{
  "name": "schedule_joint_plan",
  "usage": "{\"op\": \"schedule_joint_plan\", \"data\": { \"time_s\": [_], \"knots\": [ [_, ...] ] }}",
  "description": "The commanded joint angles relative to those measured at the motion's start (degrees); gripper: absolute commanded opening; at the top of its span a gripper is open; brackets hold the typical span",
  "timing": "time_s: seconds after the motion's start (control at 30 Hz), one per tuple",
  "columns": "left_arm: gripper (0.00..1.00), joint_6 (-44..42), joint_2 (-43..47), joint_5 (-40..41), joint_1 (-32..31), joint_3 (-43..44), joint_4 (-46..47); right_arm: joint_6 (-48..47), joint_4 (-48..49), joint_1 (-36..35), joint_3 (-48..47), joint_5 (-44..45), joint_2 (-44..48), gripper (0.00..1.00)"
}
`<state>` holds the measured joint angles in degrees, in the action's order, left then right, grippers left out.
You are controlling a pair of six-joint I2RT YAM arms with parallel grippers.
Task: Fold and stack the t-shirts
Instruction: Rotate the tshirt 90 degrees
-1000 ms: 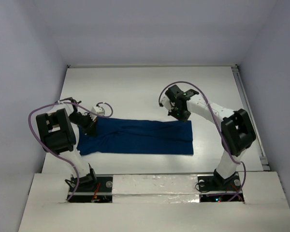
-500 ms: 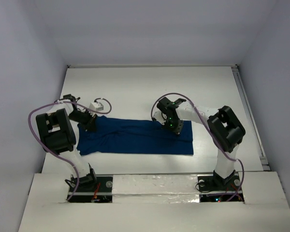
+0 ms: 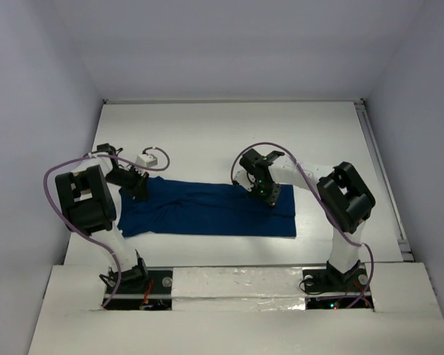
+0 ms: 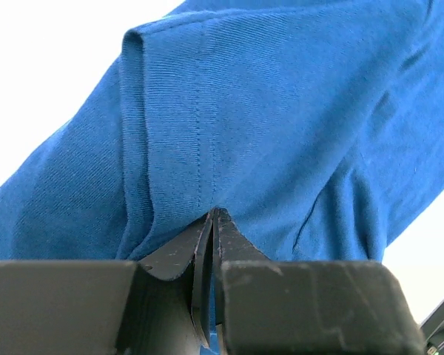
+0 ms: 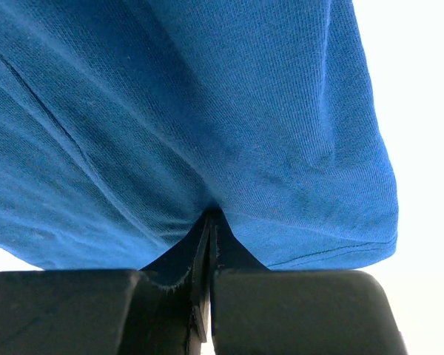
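Right gripper (image 3: 263, 191), a second ago raised above the far right edge of the t-shirt (image 3: 207, 211) with jaws apart, has since descended leftward onto that edge and closed on the cloth. Left gripper (image 3: 138, 186) has shifted slightly toward the far side.

robot lab enclosure, white table (image 3: 229, 126), plain pale walls (image 3: 29, 89) on three sides

The t-shirt (image 4: 296, 118) runs off both wrist views' edges; overhead, its seams are indiscernible.
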<state>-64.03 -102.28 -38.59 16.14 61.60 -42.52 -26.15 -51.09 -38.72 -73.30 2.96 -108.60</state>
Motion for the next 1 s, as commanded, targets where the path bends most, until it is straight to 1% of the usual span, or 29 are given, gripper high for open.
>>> {"op": "schedule_joint_plan", "data": {
  "time_s": [0.0,0.07,0.1,0.3,0.33,0.4,0.47,0.5,0.57,0.7,0.73,0.8,0.83,0.97],
  "knots": [
    [0.0,5.13,-0.91,3.07,-2.5,-1.22,7.44,-0.74,0.03,-0.91,0.79,-1.73,-2.06,0.0],
    [0.0,9.86,-0.82,6.31,-3.74,-1.92,12.26,-0.74,-0.24,-0.92,0.96,-2.52,-2.06,0.0],
    [0.0,11.02,-0.99,7.2,-4.97,-1.84,13.07,-0.74,-0.32,-0.92,1.14,-2.52,-2.06,0.0],
    [0.0,17.43,-6.0,10.9,-7.53,4.04,13.96,-0.74,-0.85,-2.68,2.19,-4.89,-2.06,0.0],
    [0.0,18.49,-7.22,11.6,-8.4,6.23,14.05,-0.74,-1.03,-3.2,2.19,-5.16,-2.06,0.0],
    [0.0,20.95,-8.54,14.32,-9.2,8.7,14.75,-0.66,-1.55,-3.2,2.37,-5.95,-2.06,0.0],
    [0.0,25.86,-11.26,15.99,-9.73,14.3,15.1,0.04,-2.17,-3.73,2.28,-6.04,-2.32,0.0],
    [0.0,25.89,-11.27,16.35,-10.25,14.33,15.19,0.31,-2.08,-3.73,2.28,-5.95,-2.32,0.0],
    [0.0,29.13,-13.29,16.79,-10.25,19.06,15.02,0.84,-2.52,-3.73,2.02,-5.95,-2.5,0.0],
    [0.0,31.77,-16.45,16.7,-13.32,26.98,13.35,0.75,-3.22,-6.18,1.58,-7.79,-2.15,0.0],
    [0.0,32.3,-17.68,17.05,-14.02,30.12,13.17,0.66,-3.4,-6.19,0.88,-8.32,-2.23,0.0],
    [0.0,33.44,-19.18,16.79,-15.34,33.21,12.29,0.58,-4.45,-7.07,-0.17,-9.38,-2.76,0.0],
    [0.0,33.79,-21.19,16.44,-16.74,36.97,11.59,0.58,-4.72,-8.46,-0.79,-9.46,-2.94,0.0],
    [0.0,35.29,-25.93,15.91,-20.43,45.78,7.99,0.66,-6.21,-10.23,-4.39,-11.04,-4.69,0.0]
  ]
}}
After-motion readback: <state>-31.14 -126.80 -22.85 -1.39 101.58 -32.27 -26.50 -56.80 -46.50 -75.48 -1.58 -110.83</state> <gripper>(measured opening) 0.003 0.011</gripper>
